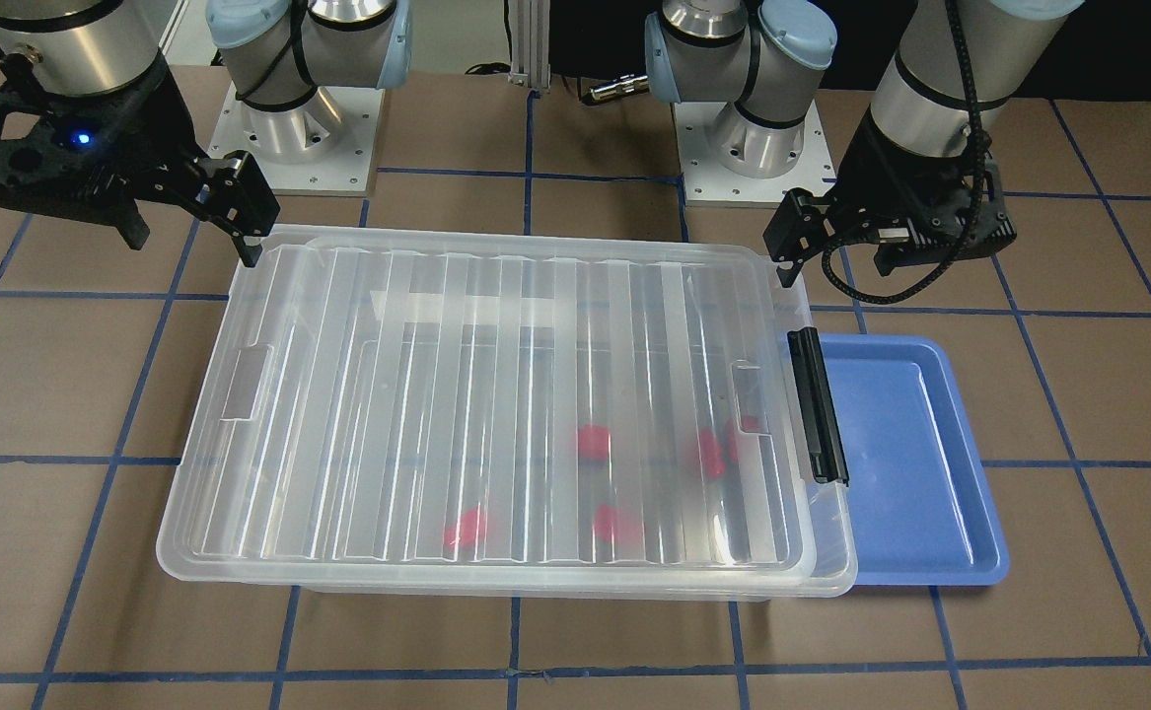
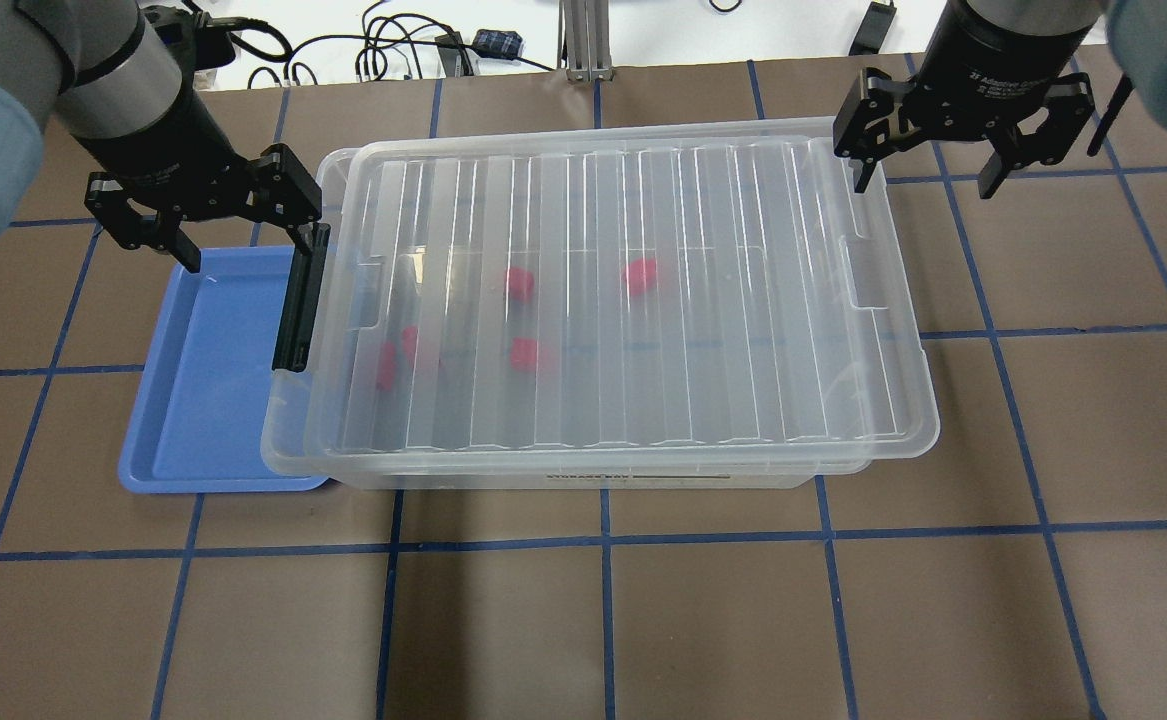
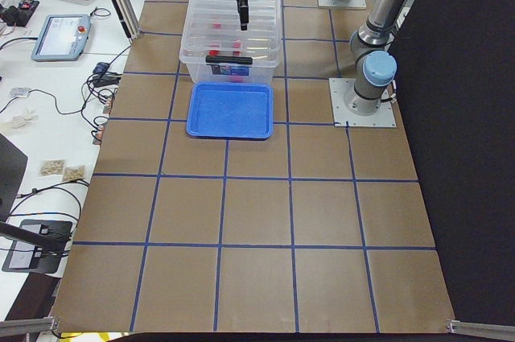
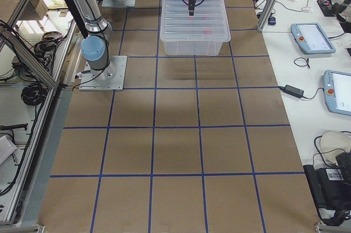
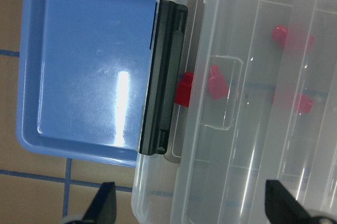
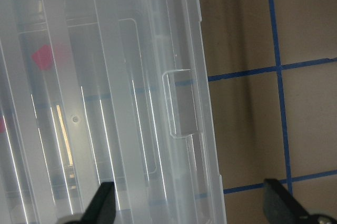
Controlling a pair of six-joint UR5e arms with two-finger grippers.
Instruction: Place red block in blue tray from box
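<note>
box (image 2: 593, 300): clear plastic bin, flat on the table (image 2: 643, 620), long axis left-right. Ribbed translucent lid (image 2: 743, 300) sits on top, covering it. Black latch bar (image 2: 300, 300) at the left end.

red blocks (image 2: 520, 283): five, inside the box, seen blurred through the lid. All are in its left half or just right of the middle: two close together near the latch end, three nearer the middle.

blue tray (image 2: 203, 400): shallow, light blue, raised rim. It lies flat against the box's left end, right edge under the overhanging box rim.

Spread fingers (image 6: 103, 204) flank the box (image 6: 131, 103) rim; a red block (image 6: 42, 57) shows through its lid.
</note>
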